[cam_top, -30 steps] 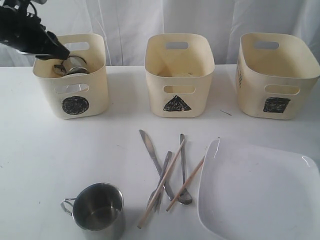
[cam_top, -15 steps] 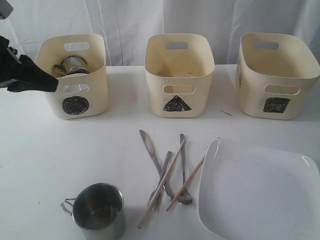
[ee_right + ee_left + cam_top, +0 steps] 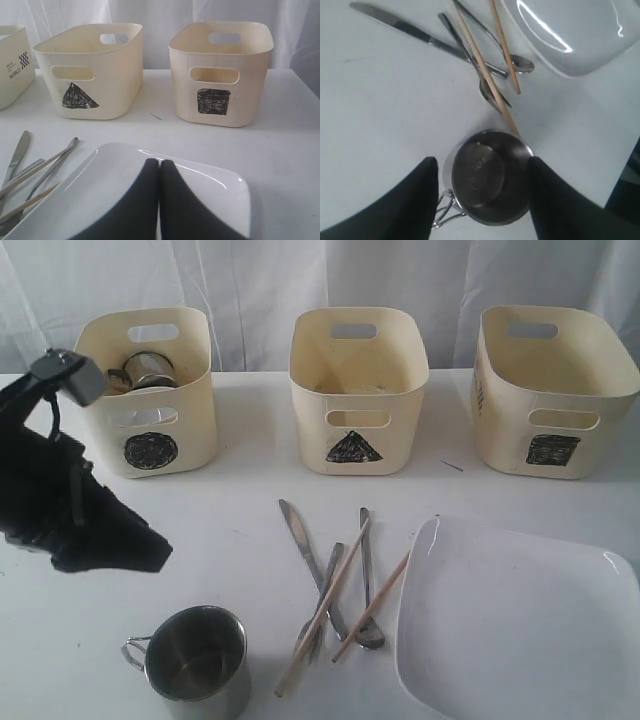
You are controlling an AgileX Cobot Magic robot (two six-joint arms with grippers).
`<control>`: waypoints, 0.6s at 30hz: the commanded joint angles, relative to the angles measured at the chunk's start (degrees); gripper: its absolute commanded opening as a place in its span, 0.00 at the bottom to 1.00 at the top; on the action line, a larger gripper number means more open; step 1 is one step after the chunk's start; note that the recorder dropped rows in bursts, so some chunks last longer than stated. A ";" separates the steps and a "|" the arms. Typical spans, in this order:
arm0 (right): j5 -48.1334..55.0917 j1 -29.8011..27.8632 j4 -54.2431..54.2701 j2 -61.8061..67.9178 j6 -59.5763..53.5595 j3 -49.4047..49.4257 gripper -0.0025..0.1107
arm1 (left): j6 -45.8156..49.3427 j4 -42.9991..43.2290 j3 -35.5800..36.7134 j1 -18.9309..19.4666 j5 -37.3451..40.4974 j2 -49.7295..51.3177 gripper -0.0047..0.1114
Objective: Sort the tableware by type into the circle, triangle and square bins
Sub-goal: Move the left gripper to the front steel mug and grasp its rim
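Now the left gripper hangs over the steel mug that stands on the white table. Its 2 black fingers are still opening above the cup, and they hold nothing. The gap is still narrower than the mug, so I think the gripper should open more, come straight down and stay right in the middle. The wire handle sticks out next to 1 finger, so that finger should slip past it and not land on it. The end of 1 wooden chopstick lies just beside the mug, and a bump there could roll it. A slow, firm squeeze is best, since smooth steel may slip. Then the mug most likely goes up and over to the circle bin, where 1 other mug sits inside. The triangle bin and square bin stand farther along. The right gripper is pressed together with nothing in it, near the big white plate.
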 commanded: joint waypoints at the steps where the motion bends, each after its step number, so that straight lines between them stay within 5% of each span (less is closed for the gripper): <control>1: -0.44 -0.20 -0.08 -0.37 -0.25 0.32 0.02 | 0.11 0.91 3.56 -1.50 -2.51 -0.48 0.55; 18: -0.44 -0.20 -0.08 -0.37 -0.25 0.32 0.02 | 1.75 0.79 4.96 -4.53 -6.10 5.26 0.55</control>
